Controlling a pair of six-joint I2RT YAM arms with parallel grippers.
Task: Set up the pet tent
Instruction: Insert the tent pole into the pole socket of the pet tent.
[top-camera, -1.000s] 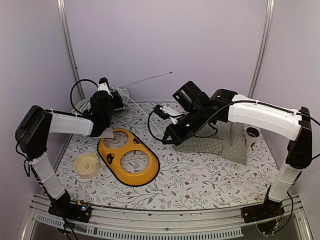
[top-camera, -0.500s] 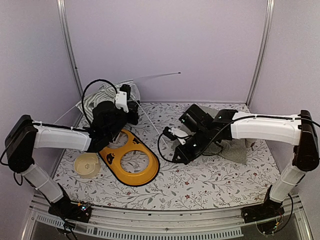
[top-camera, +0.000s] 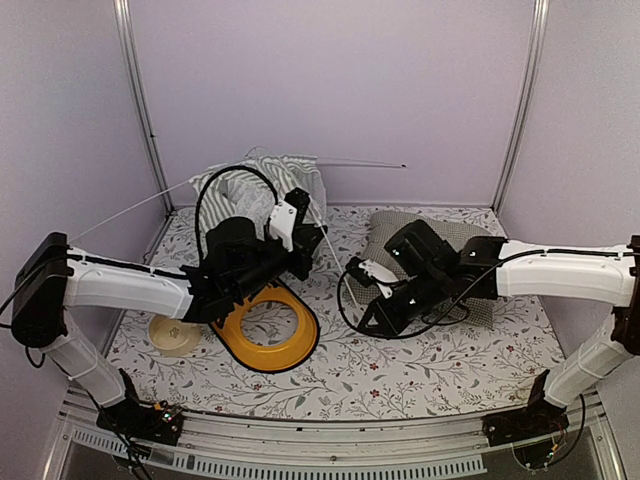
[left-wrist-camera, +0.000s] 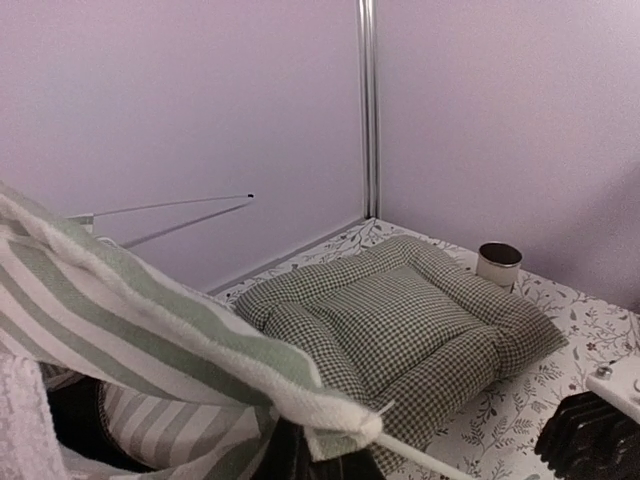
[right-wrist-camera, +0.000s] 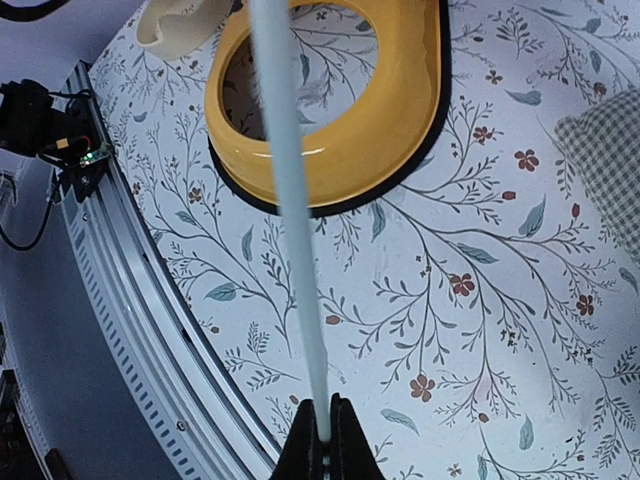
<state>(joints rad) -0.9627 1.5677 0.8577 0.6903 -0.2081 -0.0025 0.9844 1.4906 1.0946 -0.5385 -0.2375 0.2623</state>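
The pet tent (top-camera: 262, 180), green-and-white striped fabric, hangs bunched at the back left, lifted off the table. Thin white poles stick out of it to the left and right. My left gripper (top-camera: 308, 243) is shut on the tent's lower corner; in the left wrist view the fabric (left-wrist-camera: 120, 320) drapes over the fingers and hides them, and a pole (left-wrist-camera: 430, 460) runs out to the lower right. My right gripper (top-camera: 368, 322) is low over mid-table. In the right wrist view it (right-wrist-camera: 322, 432) is shut on a white pole (right-wrist-camera: 290, 220) that runs up from its tips.
A yellow two-hole bowl stand (top-camera: 262, 322) and a cream bowl (top-camera: 172, 335) lie at the front left, under the left arm. The green-checked cushion (top-camera: 400, 225) lies at the back right with a small cup (left-wrist-camera: 497, 262) beside it. Enclosure walls surround the table.
My left gripper has moved right and toward the middle, carrying the tent higher and spreading it. My right gripper has dropped lower and nearer, still on the pole, uncovering more of the cushion.
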